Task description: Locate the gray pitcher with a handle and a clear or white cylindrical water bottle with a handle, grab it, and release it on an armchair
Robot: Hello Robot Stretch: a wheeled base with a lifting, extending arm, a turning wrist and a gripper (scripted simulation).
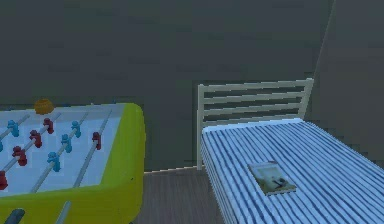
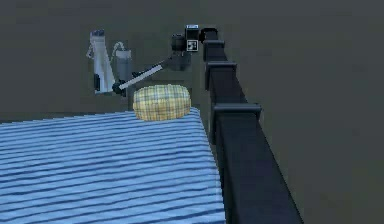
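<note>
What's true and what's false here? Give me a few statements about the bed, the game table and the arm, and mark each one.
1. The bed has a blue striped cover. True.
2. The headboard is a solid dark panel. False: it is made of white slats.
3. A gray pitcher hangs at the gripper, clear of the bed. True.
4. The checked pillow is red. False: it is pale yellow.
5. The foosball table has a yellow body. True.
6. The booklet lies on the floor. False: it lies on the bed's cover.
</note>
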